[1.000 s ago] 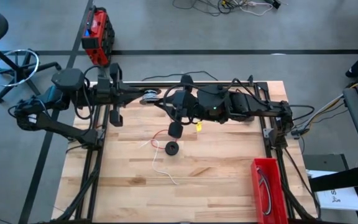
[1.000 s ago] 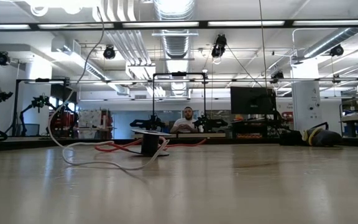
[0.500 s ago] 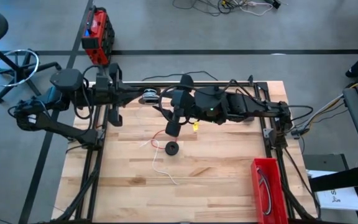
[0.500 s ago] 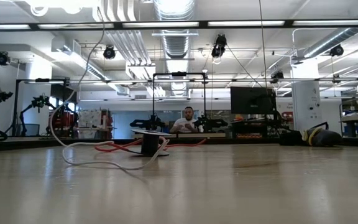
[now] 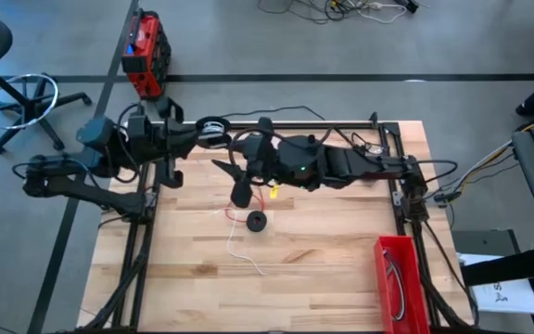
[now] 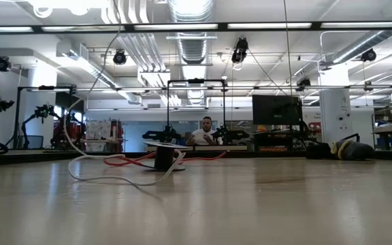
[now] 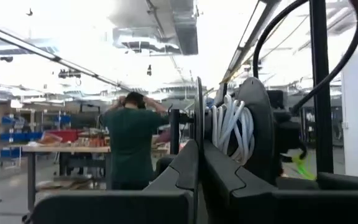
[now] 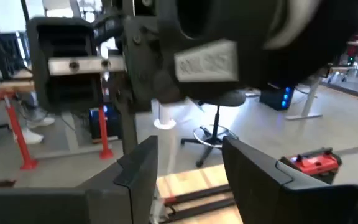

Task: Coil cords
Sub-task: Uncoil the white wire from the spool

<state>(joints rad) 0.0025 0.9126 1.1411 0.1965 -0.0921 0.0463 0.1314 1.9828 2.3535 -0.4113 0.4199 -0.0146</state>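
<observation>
— Pincer on the left (image 7: 197, 168) is closed, its two dark fingers pressed together on a spool's thin disc, with a white cord (image 7: 232, 127) wound in tidy turns around that spool (image 5: 213, 129) near the desk's (image 5: 341, 269) far edge.

— And the right pincer (image 8: 188, 165)?

— Open, holding nothing, up close to the left one.

— How far along?

— Partway, I'd judge. A thin white tail (image 5: 241, 252) lies slack across the pale wood, the red cord (image 5: 237, 200) sprawls uncoiled, and a small black round spool (image 5: 257, 221) sits between them.

Wooden table (image 5: 323, 260): cords (image 5: 244, 255), red bin (image 5: 399, 283)
</observation>
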